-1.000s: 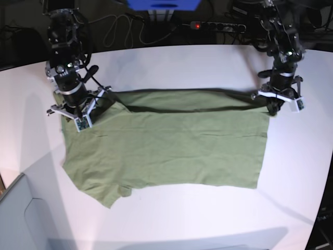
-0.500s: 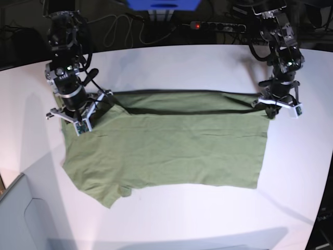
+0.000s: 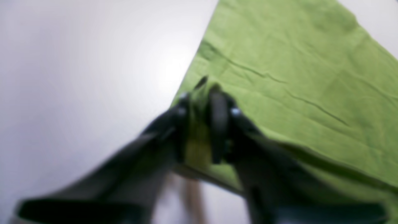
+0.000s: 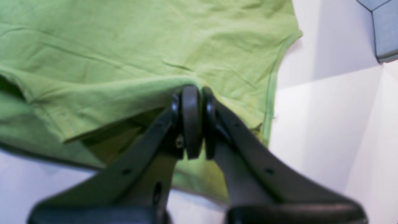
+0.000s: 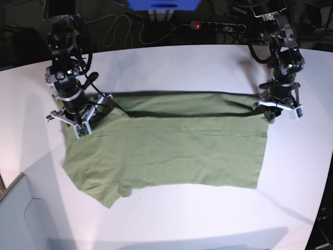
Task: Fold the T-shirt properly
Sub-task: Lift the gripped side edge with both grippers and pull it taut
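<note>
Worktop (image 5: 171, 219): white, carries everything. T-shirt (image 5: 171, 148) lies spread across the middle of the base view, hem toward frame right, sleeve end toward frame left.

Progress, my read: 1 lengthwise fold is partly laid. The far edge is doubled over along the upper side of the base view, with a dark shadowed gap under the flap. The near sleeve at lower left still sticks out unfolded and no crosswise fold is visible. So early stage: sleeves and at least 1 more fold left.

Right claw (image 4: 194, 93): at upper left of the base view, on the shirt's sleeve-side corner. Jaws pressed together on a ridge of T-shirt fabric, cloth bunched up to the tips in the wrist view. Holding.

Left claw (image 3: 203, 93): at upper right of the base view, on the hem-side corner next to bare worktop. Wrist view is blurred; green cloth sits between the jaws with a narrow gap showing. Cannot tell if it is gripping or letting go.
</note>
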